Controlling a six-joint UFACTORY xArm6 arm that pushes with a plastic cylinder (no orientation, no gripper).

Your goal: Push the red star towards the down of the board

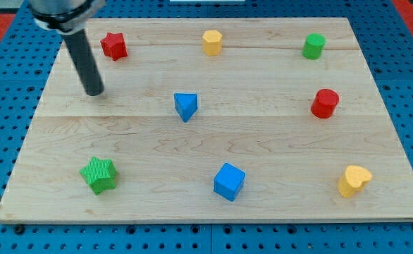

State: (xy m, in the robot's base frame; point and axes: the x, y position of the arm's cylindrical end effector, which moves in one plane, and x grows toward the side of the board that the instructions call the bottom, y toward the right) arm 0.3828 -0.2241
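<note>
**Red star waits at the top edge, tip on the wrong side**

Red star (113, 45) sits near the tabletop's (206, 204) top-left corner, touching nothing. My tip (94, 92) rests below it and slightly toward the view's left, close but apart. The end effector is a plain rod: nothing opens, nothing is held. To drive the star downward, I judge the tip must first get above it. The green star (99, 174) lies well below, near that path; the blue triangular block (185, 106) stands off to the right.
</note>
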